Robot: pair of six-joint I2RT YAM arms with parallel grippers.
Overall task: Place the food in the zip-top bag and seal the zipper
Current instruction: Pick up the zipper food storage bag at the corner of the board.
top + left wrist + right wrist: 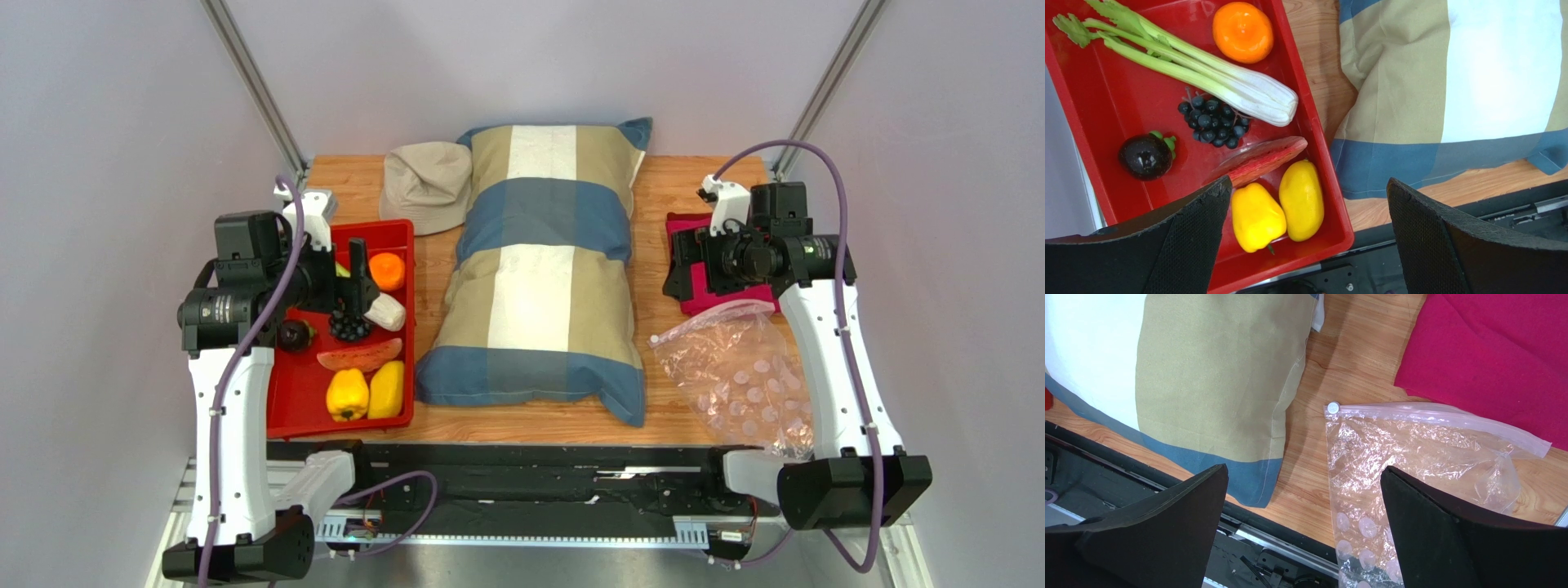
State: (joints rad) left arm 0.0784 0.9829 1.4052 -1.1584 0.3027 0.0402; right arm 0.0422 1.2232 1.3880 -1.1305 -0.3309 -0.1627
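The food lies in a red tray at the left: celery stalk, orange, grape cluster, reddish slice, a yellow pepper, a yellow mango and a dark round fruit. My left gripper hovers open and empty above the tray; in its wrist view the pepper and mango lie between its fingers. The clear zip-top bag lies flat at the right front. Its zipper runs along the far edge. My right gripper is open and empty above the bag's left edge.
A large striped pillow fills the table's middle between tray and bag. A beige hat lies at the back left. A magenta cloth lies behind the bag, under the right wrist. A black rail runs along the near edge.
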